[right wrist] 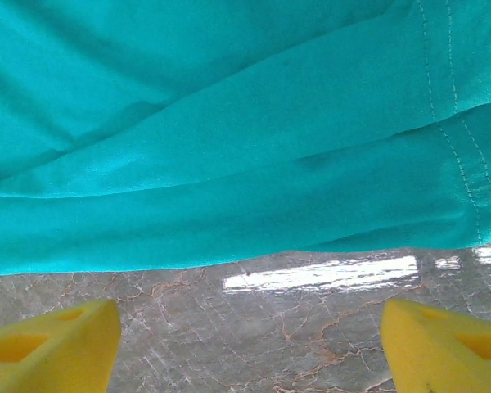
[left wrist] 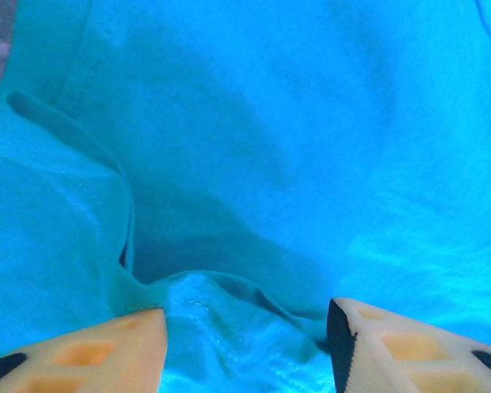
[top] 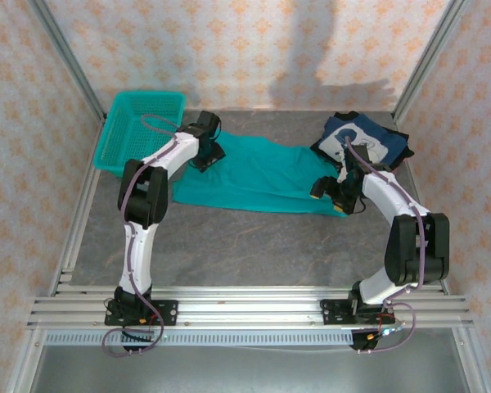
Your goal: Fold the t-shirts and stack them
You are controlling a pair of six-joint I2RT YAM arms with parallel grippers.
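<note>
The teal t-shirt (top: pixel 262 176) lies spread across the middle of the table, print hidden. The navy t-shirt (top: pixel 368 139) with white print sits folded at the back right. My left gripper (top: pixel 206 155) is down on the teal shirt's left end. In the left wrist view it (left wrist: pixel 245 352) stands open, with a raised fold of teal cloth (left wrist: pixel 221 319) between the fingertips (left wrist: pixel 106 352). My right gripper (top: pixel 331 196) is at the shirt's front right edge. In the right wrist view it (right wrist: pixel 250 344) is open over bare table, just short of the shirt's edge (right wrist: pixel 229 221).
A teal mesh basket (top: pixel 143 127) stands at the back left corner, close behind the left arm. Metal frame posts (top: pixel 74 74) and patterned walls enclose the table. The grey marble tabletop (top: pixel 254 246) is bare in front of the shirt.
</note>
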